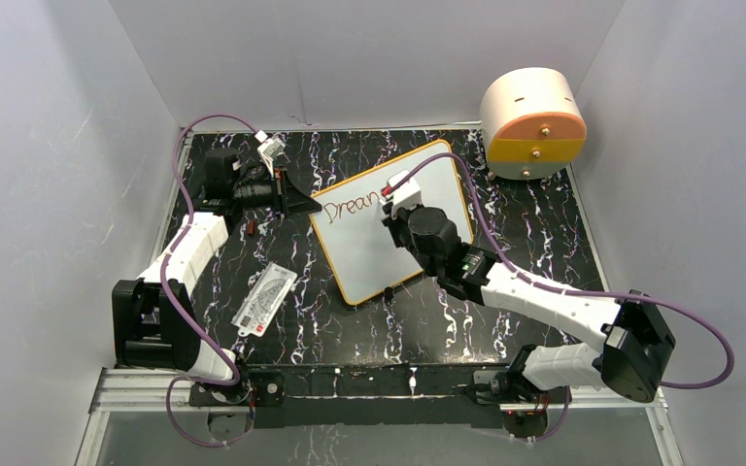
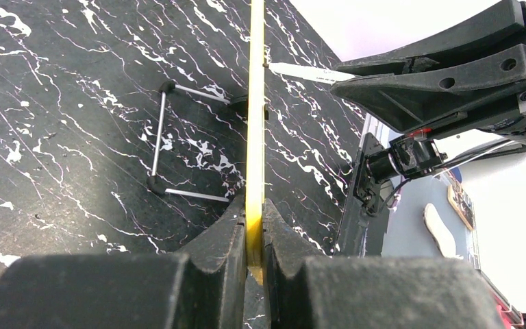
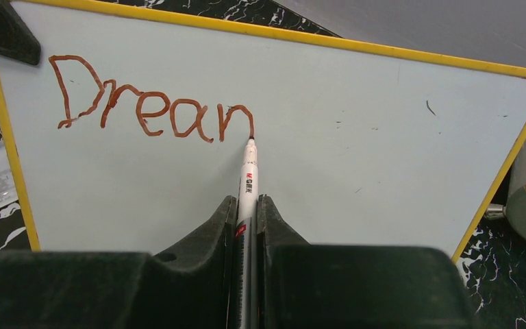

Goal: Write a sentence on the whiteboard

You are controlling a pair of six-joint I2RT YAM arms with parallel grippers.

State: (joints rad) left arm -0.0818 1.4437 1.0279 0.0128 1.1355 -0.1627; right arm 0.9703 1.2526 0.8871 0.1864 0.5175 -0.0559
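Note:
The whiteboard (image 1: 379,248) with its orange-yellow frame lies tilted mid-table. My left gripper (image 1: 303,204) is shut on the board's left edge; the left wrist view shows the yellow frame (image 2: 254,137) pinched between my fingers (image 2: 255,233). My right gripper (image 3: 247,212) is shut on a white marker (image 3: 248,178) whose tip touches the board (image 3: 383,137). The sentence (image 3: 151,110) reads "Drean" in reddish-brown, the last letter partly drawn; it also shows in the top view (image 1: 355,206). The right gripper (image 1: 400,199) sits over the board's upper middle.
A small white printed card (image 1: 264,300) lies on the black marbled table left of the board. A round beige and orange drum (image 1: 532,123) stands at the back right. The board's wire stand (image 2: 161,137) shows behind it. Grey walls enclose the table.

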